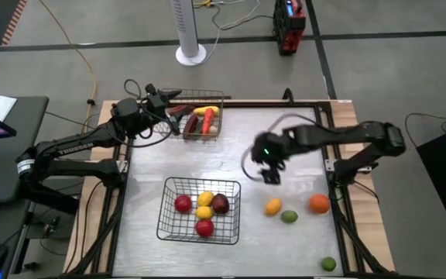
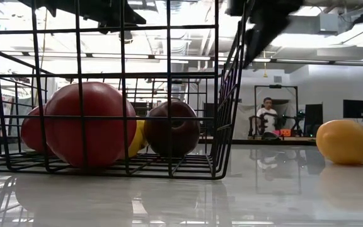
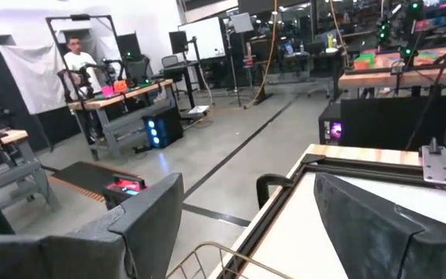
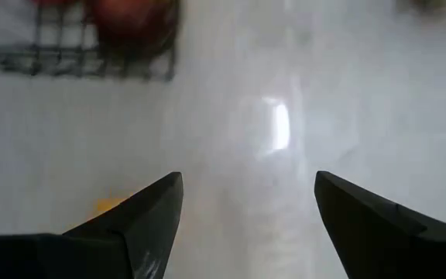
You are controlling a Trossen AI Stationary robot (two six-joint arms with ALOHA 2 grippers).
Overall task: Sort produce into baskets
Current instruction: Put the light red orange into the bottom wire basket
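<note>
Looking down from overhead, I have a glossy pale table (image 1: 285, 147) framed in dark rails and wooden edging, on a grey concrete floor with a white fan base (image 1: 190, 54) and a red-and-black box (image 1: 288, 27) past the far edge. Across the table at surface height the room opens into a workshop — a person (image 2: 268, 116) sits at a bench well behind.

My right gripper (image 1: 270, 174) hangs over bare table between the near basket (image 1: 173, 225) and the loose pieces; its fingers (image 4: 149, 213) stand moderately apart with nothing between them, only shiny tabletop below. My left gripper (image 1: 178, 118) waits at the far basket (image 1: 217, 97), jaws wide and empty, its wrist camera looking out over the basket's rim into the room.

The near basket holds round pieces: a red one (image 1: 183, 204), two yellow ones (image 1: 205, 201), a dark red one (image 1: 221, 204) and another red one (image 1: 204, 228). The far basket holds long pieces — yellow, red and dark red, crowded together. Still loose on the table, to the right of the near basket: a yellow-orange piece (image 1: 272, 207) with a green one (image 1: 289, 217) just beside it, an orange one (image 1: 318, 204) nearby, and a second green one (image 1: 328, 264) apart near the front edge.
</note>
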